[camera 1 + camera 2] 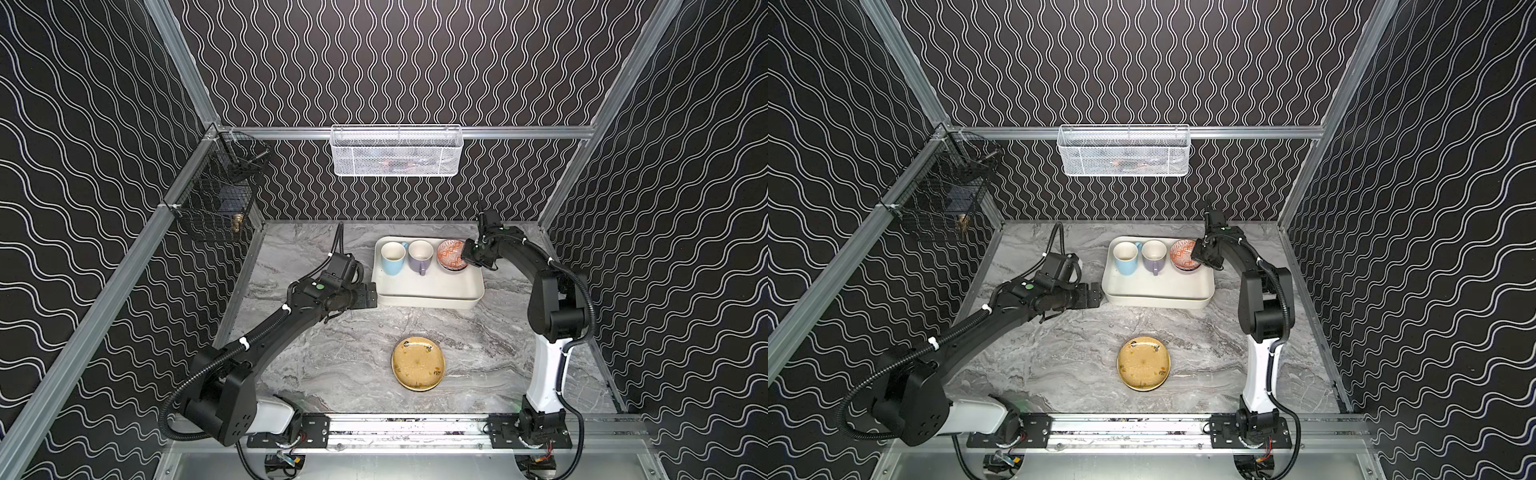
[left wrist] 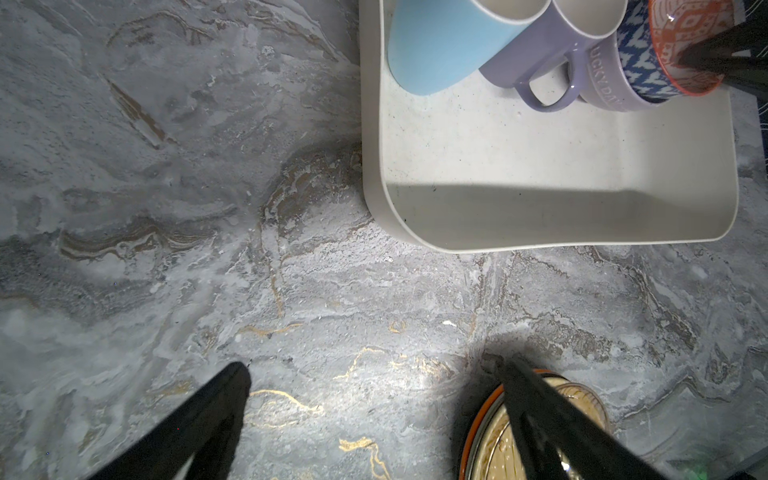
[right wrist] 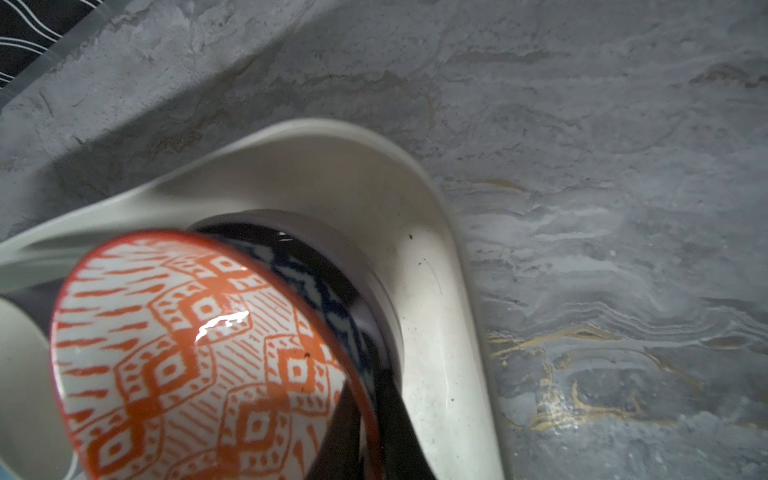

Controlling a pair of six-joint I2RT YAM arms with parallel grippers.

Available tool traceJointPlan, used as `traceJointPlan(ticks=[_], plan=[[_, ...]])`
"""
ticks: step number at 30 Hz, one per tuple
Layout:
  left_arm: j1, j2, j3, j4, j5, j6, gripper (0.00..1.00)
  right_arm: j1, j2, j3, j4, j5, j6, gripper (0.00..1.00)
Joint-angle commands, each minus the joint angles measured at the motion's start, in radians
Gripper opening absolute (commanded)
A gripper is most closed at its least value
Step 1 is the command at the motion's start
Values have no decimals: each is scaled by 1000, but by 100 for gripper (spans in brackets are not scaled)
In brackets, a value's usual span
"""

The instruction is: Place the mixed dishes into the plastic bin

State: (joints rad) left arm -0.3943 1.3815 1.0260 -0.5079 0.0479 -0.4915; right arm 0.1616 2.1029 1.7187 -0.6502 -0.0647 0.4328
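A booth of black, white-waved walls (image 1: 395,62) encloses a grey marble-look tabletop (image 1: 332,365). A white wire-mesh basket (image 1: 395,151) hangs on the back rail and a black wire basket (image 1: 216,199) on the left rail, both well clear of the work.

The cream plastic bin (image 1: 432,286) sits toward the back of the table, its long side running left to right. Along its far wall stand a light-blue mug (image 1: 392,257), a lilac mug (image 1: 419,255) and, in the far right corner, an orange-patterned bowl (image 1: 449,251) nested in a lilac bowl (image 2: 602,89). The near half of the bin floor is bare.

One dish is outside the bin: the mustard plate (image 1: 418,363). It lies flat near the table's front edge, well apart from the bin, with bare marble all around. Being round, it has no long axis to line up with.

The left gripper (image 1: 368,296) hovers just beside the bin's near left corner, jaws spread wide and holding nothing. The plate lies toward the front and a little to the right of it.

The right gripper (image 1: 465,261) is over the bin's far right corner, jaws pinched on the patterned bowl's rim. I judge the left arm to be the nearer and freer one for the plate.
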Motion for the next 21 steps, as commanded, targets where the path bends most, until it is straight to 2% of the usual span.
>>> traceJointPlan(ticks=[1,21], plan=[[3,-6,-4,16,7,22,98,1,0,-10,-42,-13,-20,12],[3,-33,-18,27,46,14,99,15,-123,-191,-79,-40,-60,13]])
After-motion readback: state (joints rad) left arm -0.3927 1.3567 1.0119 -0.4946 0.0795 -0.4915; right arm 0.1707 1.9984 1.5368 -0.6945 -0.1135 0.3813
